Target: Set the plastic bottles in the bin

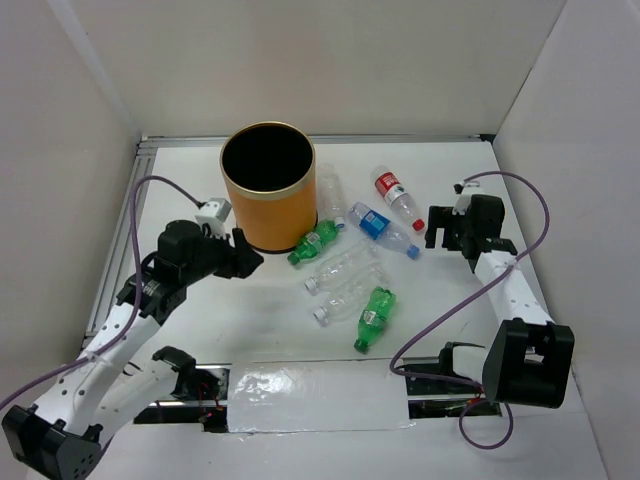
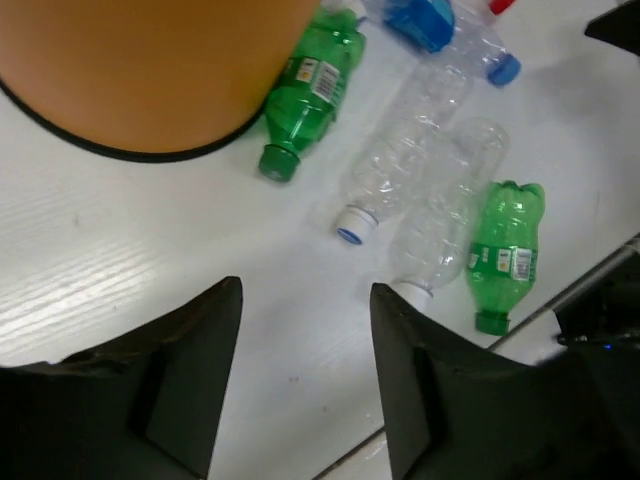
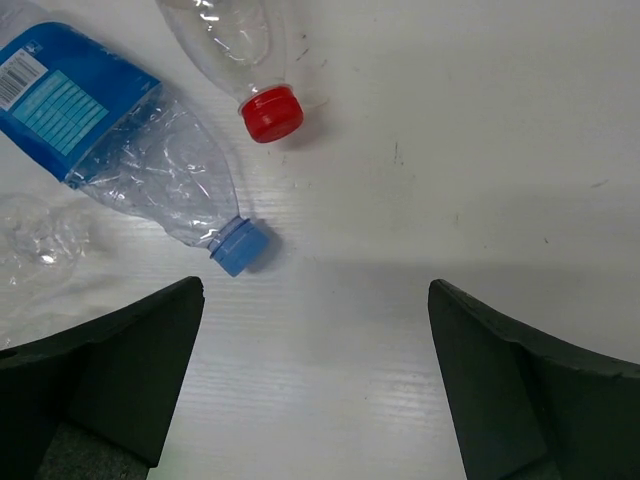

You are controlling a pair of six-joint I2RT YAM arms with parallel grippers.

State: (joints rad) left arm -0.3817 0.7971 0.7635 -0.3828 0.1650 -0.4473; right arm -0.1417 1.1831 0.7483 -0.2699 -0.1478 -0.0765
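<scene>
The orange bin stands upright at the back left of the table, its black inside showing. Several plastic bottles lie on their sides to its right: a green one against its base, a blue-labelled one, a red-labelled one, two clear ones and a second green one. My left gripper is open, raised beside the bin, with nothing between its fingers. My right gripper is open wide over bare table, just right of the blue cap and red cap.
Another clear bottle lies behind the bin's right side. White walls enclose the table on three sides. A foil-taped strip runs along the near edge between the arm bases. In the left wrist view the bin wall fills the upper left.
</scene>
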